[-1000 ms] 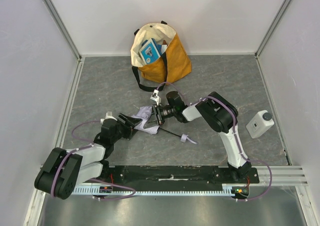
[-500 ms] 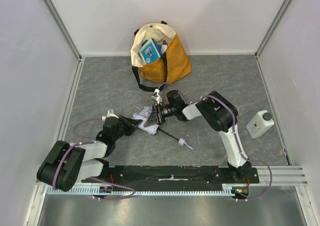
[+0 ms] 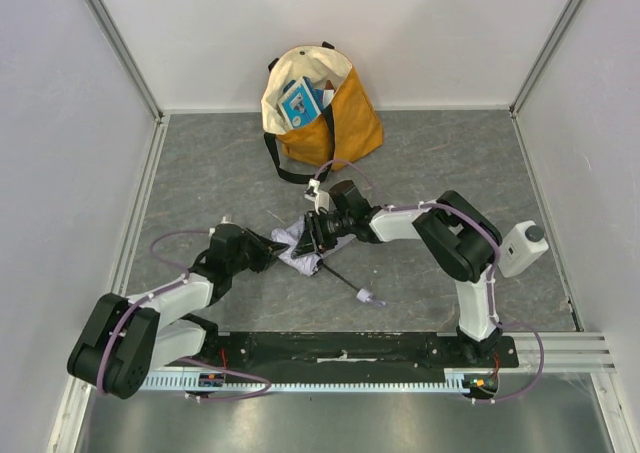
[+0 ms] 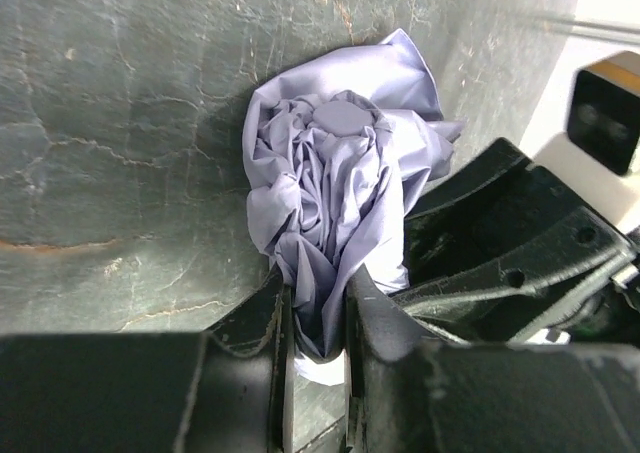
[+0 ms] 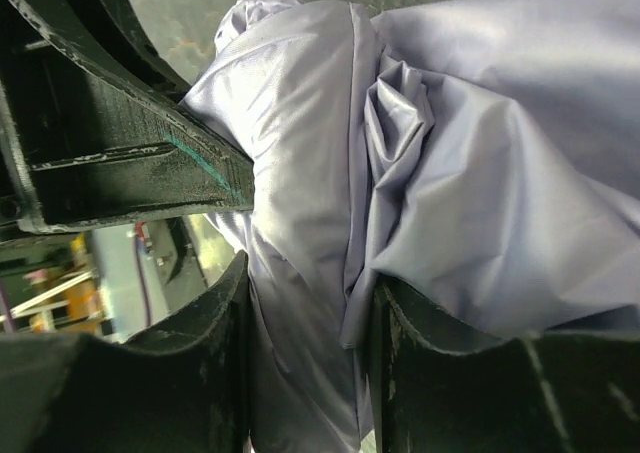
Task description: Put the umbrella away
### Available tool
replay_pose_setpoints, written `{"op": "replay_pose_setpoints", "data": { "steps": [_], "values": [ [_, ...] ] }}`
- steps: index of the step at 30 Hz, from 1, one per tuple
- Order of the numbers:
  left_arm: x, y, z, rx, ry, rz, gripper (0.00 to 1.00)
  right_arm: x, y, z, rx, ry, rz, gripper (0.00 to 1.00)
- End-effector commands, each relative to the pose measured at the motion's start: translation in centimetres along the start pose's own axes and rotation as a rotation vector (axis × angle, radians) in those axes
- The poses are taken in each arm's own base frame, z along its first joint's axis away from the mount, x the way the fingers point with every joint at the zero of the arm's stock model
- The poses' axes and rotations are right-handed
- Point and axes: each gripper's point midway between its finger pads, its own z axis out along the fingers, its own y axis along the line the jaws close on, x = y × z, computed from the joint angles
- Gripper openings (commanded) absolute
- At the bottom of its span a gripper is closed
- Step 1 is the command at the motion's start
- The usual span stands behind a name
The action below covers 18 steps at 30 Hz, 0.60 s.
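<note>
Only overhead: umbrella shaft, strap

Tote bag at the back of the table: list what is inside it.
In the open mouth of the tote bag, blue-and-white printed packaging shows against the cream lining. Anything deeper is hidden by the bag's mustard wall.

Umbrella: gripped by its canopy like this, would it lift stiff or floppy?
Likely floppy: the umbrella canopy is crumpled cloth, and the left gripper and right gripper pinch only folds. The black shaft sticks out unheld, so it would probably sag or swing. The smooth fabric might slip.
</note>
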Motion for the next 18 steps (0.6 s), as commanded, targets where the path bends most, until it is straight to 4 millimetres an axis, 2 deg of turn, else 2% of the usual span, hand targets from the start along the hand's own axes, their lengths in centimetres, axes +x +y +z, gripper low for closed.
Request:
{"op": "replay_pose_setpoints", "data": {
  "steps": [1, 7, 11, 16, 18],
  "values": [
    [0.7, 6.1, -1.1, -0.271, 0.04, 0.118, 0.02, 3.4, -4.3, -2.5, 0.332, 0.077, -0.039, 0.48],
    [0.6, 5.7, -1.6, -0.27, 0.037, 0.167, 0.02, 0.5, -2.7, -4.0, 0.425, 0.021, -0.177, 0.68],
    [0.8, 5.8, -1.7, -0.268, 0.049, 0.183, 0.02, -1.5, -0.7, -4.7, 0.44, -0.035, -0.265, 0.84],
    [1.0, 5.9, -1.9, -0.256, 0.055, 0.187, 0.02, -3.2, 2.0, -5.0, 0.438, -0.093, -0.363, 0.91],
    [1.0, 5.8, -1.9, -0.245, 0.052, 0.186, 0.02, -3.5, 2.3, -5.1, 0.449, -0.103, -0.39, 0.92]
  ]
}}
